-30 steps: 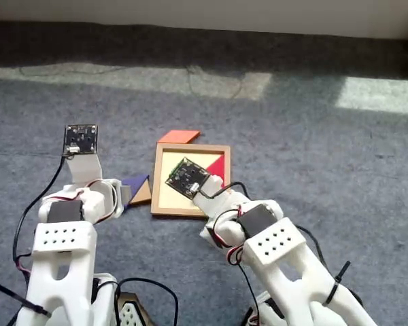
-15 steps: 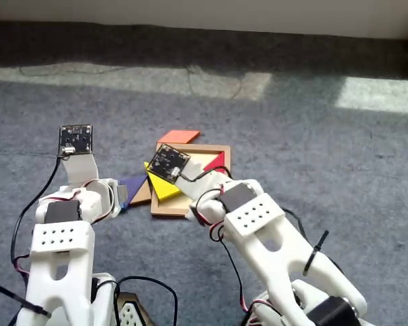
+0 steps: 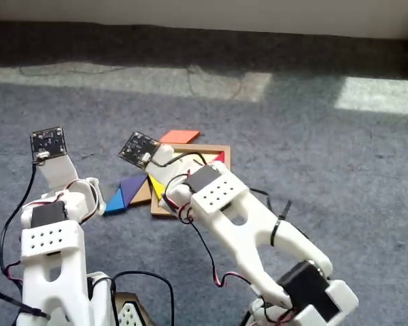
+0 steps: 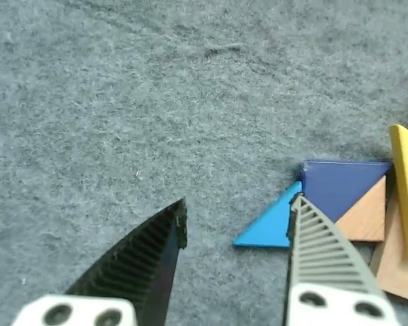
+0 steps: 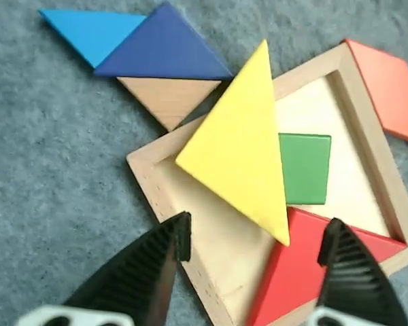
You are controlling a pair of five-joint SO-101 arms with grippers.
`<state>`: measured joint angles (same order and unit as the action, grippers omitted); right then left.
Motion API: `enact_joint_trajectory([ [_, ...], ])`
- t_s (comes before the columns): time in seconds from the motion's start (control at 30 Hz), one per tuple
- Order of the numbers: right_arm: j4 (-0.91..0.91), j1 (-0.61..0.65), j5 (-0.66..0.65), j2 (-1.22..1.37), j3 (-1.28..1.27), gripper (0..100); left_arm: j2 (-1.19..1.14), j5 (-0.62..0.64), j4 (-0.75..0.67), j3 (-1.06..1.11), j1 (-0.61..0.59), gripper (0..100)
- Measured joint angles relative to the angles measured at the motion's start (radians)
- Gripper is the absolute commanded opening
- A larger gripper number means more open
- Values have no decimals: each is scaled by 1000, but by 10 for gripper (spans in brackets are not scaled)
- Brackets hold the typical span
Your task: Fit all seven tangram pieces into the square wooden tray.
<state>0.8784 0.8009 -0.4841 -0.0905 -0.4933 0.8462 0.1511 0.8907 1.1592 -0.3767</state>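
The square wooden tray holds a green square and a red triangle. A large yellow triangle lies tilted across the tray's rim, half inside and half over the edge. My right gripper hovers open above it with nothing between its fingers. Outside the tray, a light blue triangle, a dark blue triangle and a tan triangle lie touching on the carpet. My left gripper stands open over the carpet, one fingertip over the light blue triangle. An orange parallelogram lies just beyond the tray.
Everything rests on grey carpet. The right arm stretches across the tray and hides most of it in the high view. Open carpet lies left of the three loose triangles and right of the tray.
The right arm swung left across the tray, and the yellow triangle came into sight over the tray's left rim. The left arm shifted left, uncovering the light blue triangle.
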Motion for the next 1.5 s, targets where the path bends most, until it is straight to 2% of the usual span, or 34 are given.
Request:
enact_joint_trajectory([
  [0.17, 0, 2, -172, 83, 38, 312, 0, 0, 0, 0, -8, 248],
  [0.43, -3, 3, -330, 150, 40, 311, 0, 0, 0, 0, -8, 248],
  [0.67, -118, 9, -350, 236, 49, 311, 0, 0, 0, 0, -8, 248],
  [0.83, -138, 9, -351, 244, 49, 302, 0, 0, 0, 0, -8, 248],
  [1.07, -157, 9, -351, 244, 55, 111, 0, 0, 0, 0, -8, 248],
  [1.5, -164, -25, -351, 242, 72, 45, 0, 0, 0, 0, -8, 248],
])
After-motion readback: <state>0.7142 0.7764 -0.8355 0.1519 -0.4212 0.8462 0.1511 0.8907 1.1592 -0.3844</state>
